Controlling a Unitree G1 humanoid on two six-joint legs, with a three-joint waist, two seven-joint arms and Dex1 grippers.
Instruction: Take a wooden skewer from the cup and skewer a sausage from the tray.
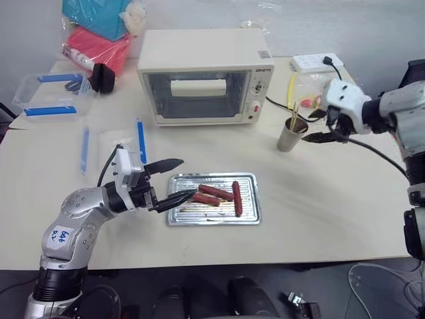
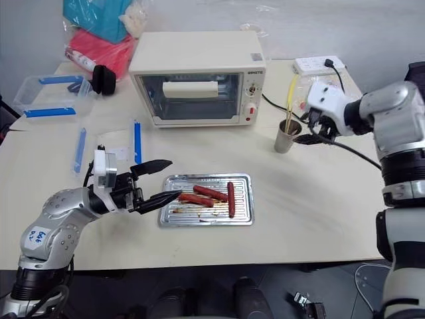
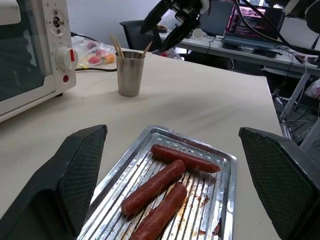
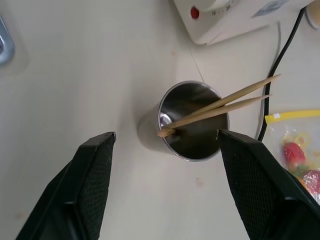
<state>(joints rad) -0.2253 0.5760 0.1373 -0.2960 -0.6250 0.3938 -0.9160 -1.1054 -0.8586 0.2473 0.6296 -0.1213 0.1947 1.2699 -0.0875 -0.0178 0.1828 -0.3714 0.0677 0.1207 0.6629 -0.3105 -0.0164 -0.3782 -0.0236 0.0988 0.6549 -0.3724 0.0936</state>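
Above the cup [image 4: 194,121], right pincer [image 1: 330,126] with fingers spread wide, gripping nothing. Three wooden skewers [image 4: 220,106] leaning inside against the rim, tips poking out. Cup upright on the worktop [image 1: 319,199], near the toaster oven's [image 1: 202,76] front right corner. Left pincer [image 1: 178,179] also spread apart and empty, tips at the left edge of the tray [image 1: 212,218]. Three sausages [image 3: 162,197] lying on the tray's ribbed bottom, none pierced.

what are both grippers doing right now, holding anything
Left gripper: open, holding nothing, at the left end of the tray.
Right gripper: open, holding nothing, over the cup of skewers.
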